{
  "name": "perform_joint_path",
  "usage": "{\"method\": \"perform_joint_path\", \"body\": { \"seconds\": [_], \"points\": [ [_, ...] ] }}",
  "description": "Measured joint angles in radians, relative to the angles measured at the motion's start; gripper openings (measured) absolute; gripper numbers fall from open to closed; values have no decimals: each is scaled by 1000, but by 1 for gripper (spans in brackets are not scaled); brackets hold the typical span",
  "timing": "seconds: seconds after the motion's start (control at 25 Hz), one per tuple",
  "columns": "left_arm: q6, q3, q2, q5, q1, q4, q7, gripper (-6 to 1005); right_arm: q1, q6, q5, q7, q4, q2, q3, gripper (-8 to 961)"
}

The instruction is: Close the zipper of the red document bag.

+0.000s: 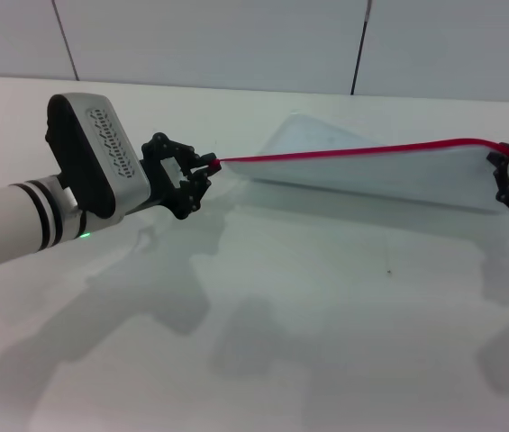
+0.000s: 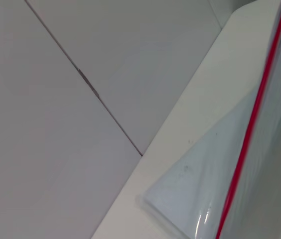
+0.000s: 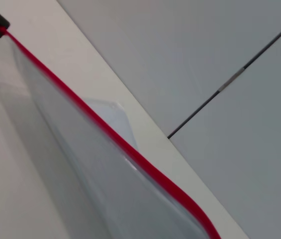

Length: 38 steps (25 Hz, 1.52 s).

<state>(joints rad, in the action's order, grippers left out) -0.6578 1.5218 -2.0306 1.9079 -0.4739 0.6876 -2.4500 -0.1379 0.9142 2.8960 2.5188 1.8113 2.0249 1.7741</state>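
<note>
I am watching my left gripper [image 1: 202, 171], nearest the head camera, pinching shut on the near end of the zipper [image 1: 344, 153]. Beyond it, the red document bag [image 1: 389, 175] is hanging taut off the table [image 1: 263, 324], its far end meeting my right gripper [image 1: 506, 175], which is pinching it. The film is looking light, limp and slippery; I am favouring the stiffer red edge for holding.

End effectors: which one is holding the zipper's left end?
The left end effector, at the zipper's left tip, touching the red document bag. The right end effector sits at the opposite end, by the picture's edge.
</note>
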Motion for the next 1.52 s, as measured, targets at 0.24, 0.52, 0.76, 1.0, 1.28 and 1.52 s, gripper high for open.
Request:
{"method": "perform_joint_path", "body": {
  "seconds": [0.24,0.52,0.76,1.0,1.28,1.52],
  "points": [
    [-1,0,1,20,-8,-5,1,165,-2,0,0,1,-6,-1,-6,104],
    [-16,-14,0,173,-12,-6,13,173,10,-33,1,33,-9,4,-29,185],
    [-122,-22,0,381,9,-12,6,263,114,-320,-13,109,-8,4,-20,304],
    [-326,-61,-7,682,58,-93,-140,447,132,-722,-167,131,-186,5,46,574],
    [-453,-54,-13,927,51,-287,-304,573,31,-1257,-422,138,-603,1,169,617],
    [-504,-54,-16,986,-6,-427,-357,572,-110,-1516,-624,222,-889,1,306,612]
  ]
}}
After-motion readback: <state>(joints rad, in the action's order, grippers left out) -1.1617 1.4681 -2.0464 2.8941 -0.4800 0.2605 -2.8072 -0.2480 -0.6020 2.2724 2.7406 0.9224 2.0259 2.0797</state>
